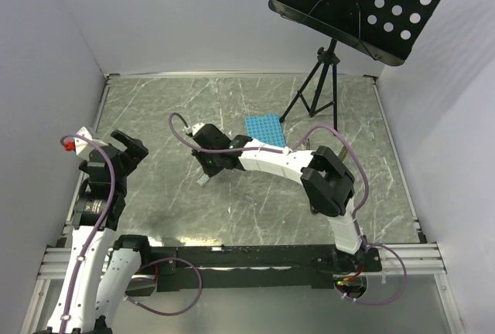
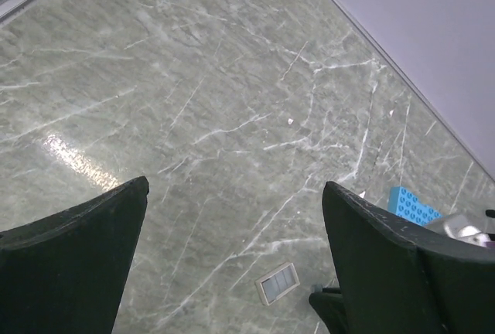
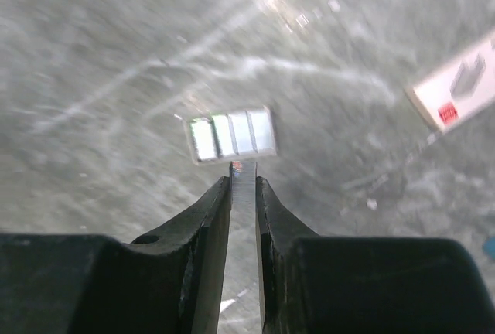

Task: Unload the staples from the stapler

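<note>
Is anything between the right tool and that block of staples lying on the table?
Nothing visible: the right tool hangs just short of the staple block, with only bare table between them. But it is shut on a thin grey strip, so it isn't free to grasp.

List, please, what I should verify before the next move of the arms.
1. The left gripper is open and empty: ok.
2. The right gripper is shut on a thin grey strip: ok; what the strip is, cannot tell.
3. The staple block lies flat on the table, just ahead of the right gripper: ok.
4. The stapler is located: cannot tell, no view shows it plainly.
5. The blue rack is apart from both grippers: ok.
</note>
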Action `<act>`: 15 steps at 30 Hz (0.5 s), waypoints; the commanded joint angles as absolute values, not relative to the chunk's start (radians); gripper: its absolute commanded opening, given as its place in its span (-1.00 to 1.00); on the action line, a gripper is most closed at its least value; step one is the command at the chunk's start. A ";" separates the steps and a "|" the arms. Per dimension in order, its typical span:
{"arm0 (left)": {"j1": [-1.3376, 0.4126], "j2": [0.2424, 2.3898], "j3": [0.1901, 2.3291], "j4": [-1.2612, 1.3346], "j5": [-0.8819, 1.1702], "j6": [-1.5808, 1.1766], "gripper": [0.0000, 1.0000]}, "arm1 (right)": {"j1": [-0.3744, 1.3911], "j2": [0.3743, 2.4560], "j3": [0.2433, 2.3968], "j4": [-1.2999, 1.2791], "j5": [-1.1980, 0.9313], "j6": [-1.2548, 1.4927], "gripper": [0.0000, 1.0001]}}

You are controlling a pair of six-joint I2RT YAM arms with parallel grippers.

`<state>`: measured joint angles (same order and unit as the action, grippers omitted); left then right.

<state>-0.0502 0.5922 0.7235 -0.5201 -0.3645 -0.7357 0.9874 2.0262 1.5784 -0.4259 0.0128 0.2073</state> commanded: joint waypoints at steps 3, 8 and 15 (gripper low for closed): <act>-0.054 0.598 0.723 -0.497 -0.403 -0.706 0.97 | 0.980 2.075 1.672 -0.397 -0.060 0.126 -0.52; -0.054 0.592 0.726 -0.509 -0.423 -0.718 0.96 | 0.977 2.109 1.703 -0.396 -0.084 0.103 -0.52; -0.054 0.592 0.723 -0.506 -0.425 -0.721 0.95 | 0.979 2.138 1.723 -0.403 -0.100 0.068 -0.50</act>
